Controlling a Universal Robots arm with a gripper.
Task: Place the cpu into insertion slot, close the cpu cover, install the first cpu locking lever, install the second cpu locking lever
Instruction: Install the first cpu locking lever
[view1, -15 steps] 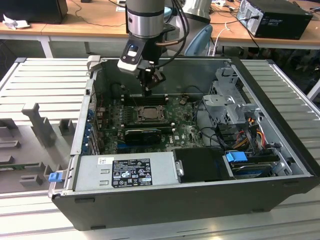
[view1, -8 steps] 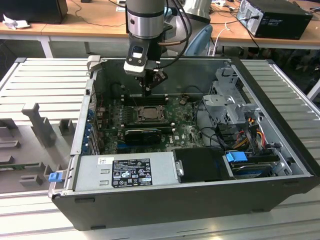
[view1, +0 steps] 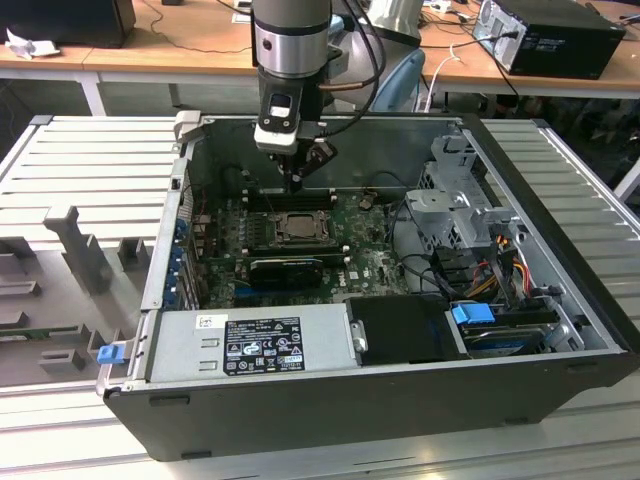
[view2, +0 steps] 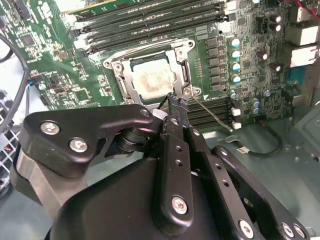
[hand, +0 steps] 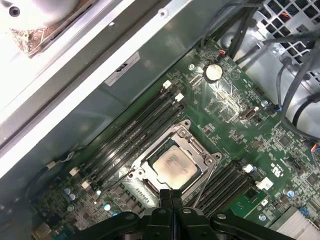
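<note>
The cpu (hand: 172, 165) lies flat in the insertion slot (view1: 297, 226) on the green motherboard, its pale metal face (view2: 152, 80) showing through the window of the cpu cover (hand: 143, 161). The cover lies down over the chip. My gripper (hand: 171, 196) is shut with nothing between its fingers. Its tips (view2: 175, 102) hang at the socket's edge, close above one corner of the frame. A thin metal locking lever (view2: 212, 114) sticks out slanting from that corner, just beside the fingertips. In the exterior view the gripper (view1: 296, 180) points down over the socket's far side.
The open computer case (view1: 560, 300) walls in the board. A grey power-supply box (view1: 250, 345) fills the near side and a black card (view1: 285, 268) lies between it and the socket. Memory slots (hand: 130, 132) flank the socket. A drive cage (view1: 455, 200) and cables (view1: 490, 265) stand at the exterior view's right.
</note>
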